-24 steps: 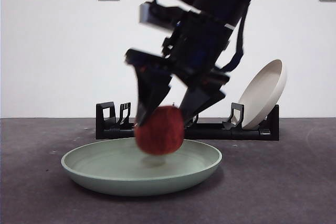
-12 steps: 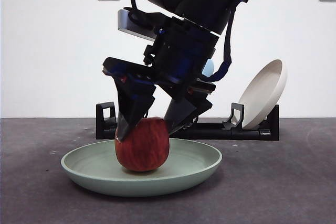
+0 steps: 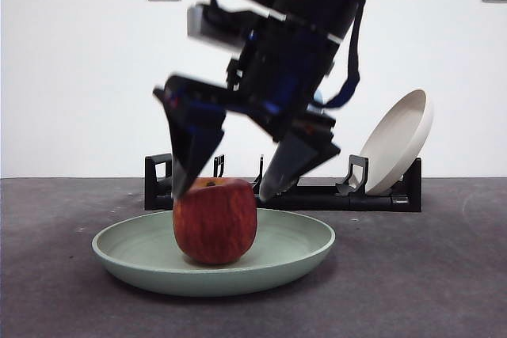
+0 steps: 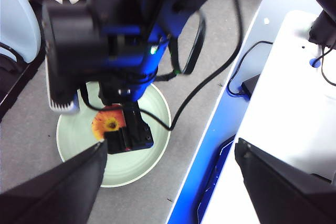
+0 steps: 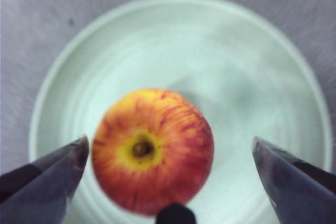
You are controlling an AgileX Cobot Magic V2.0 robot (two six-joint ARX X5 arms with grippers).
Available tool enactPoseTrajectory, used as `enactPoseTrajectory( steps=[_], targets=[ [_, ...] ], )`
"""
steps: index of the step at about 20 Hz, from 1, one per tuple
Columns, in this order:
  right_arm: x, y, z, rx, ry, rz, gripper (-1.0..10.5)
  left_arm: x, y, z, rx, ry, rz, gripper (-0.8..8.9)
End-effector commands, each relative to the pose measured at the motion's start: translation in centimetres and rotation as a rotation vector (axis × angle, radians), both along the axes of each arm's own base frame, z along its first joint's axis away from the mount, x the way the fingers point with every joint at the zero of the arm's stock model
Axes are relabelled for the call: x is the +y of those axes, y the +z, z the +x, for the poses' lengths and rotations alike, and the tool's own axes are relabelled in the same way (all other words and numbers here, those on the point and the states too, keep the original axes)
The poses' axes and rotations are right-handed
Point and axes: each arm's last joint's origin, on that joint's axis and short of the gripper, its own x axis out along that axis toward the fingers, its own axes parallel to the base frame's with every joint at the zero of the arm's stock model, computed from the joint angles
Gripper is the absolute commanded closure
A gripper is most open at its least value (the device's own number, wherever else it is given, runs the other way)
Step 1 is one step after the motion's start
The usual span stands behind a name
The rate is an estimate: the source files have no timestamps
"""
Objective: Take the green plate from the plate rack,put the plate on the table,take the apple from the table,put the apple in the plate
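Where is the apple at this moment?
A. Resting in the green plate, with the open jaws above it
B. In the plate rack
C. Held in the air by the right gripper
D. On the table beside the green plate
A: the apple sits in the green plate, and the right gripper has its jaws spread apart above it, not touching it.

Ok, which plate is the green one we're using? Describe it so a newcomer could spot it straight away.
Start at the long black plate rack against the back wall; the green plate lies flat on the table in front of it, under the open right gripper. It holds the red apple. Unlike the beige plate leaning upright in the rack, it is pale sage green.
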Motion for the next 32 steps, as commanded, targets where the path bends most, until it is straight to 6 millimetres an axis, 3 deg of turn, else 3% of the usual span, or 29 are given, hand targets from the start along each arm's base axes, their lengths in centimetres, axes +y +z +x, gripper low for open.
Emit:
enactPoseTrajectory(
  steps=[1,6,13,17,20,21,25,32],
  targets=[
    [-0.7,1.6,-0.7,-0.017,-0.005,0.023,3.2,0.0,-0.1,0.0,0.004,0.008,-0.001,4.04],
    [-4.2,6.7,-3.7,-0.020,0.001,0.026,3.2,0.1,-0.2,0.0,0.011,0.007,0.016,4.04],
    [-11.4,12.4,-10.5,0.076,0.070,0.064,3.6,0.6,-0.6,-0.2,0.043,0.002,0.079,4.05],
    [-14.1,13.6,-13.1,0.123,0.099,0.101,4.5,0.6,-0.8,-0.5,0.119,-0.061,0.065,4.09],
    [-14.9,13.8,-13.9,0.127,0.099,0.095,5.2,0.5,-0.8,-0.6,0.139,-0.078,0.059,4.24],
    [-15.1,13.9,-14.0,0.129,0.098,0.094,5.9,0.5,-0.8,-0.6,0.140,-0.078,0.060,4.73],
    [-15.6,14.1,-14.4,0.122,0.099,0.100,9.5,0.6,-0.8,-0.6,0.139,-0.077,0.062,8.40],
    [-15.7,14.1,-14.5,0.115,0.097,0.105,9.6,0.6,-0.8,-0.6,0.136,-0.076,0.063,8.21]
  ],
)
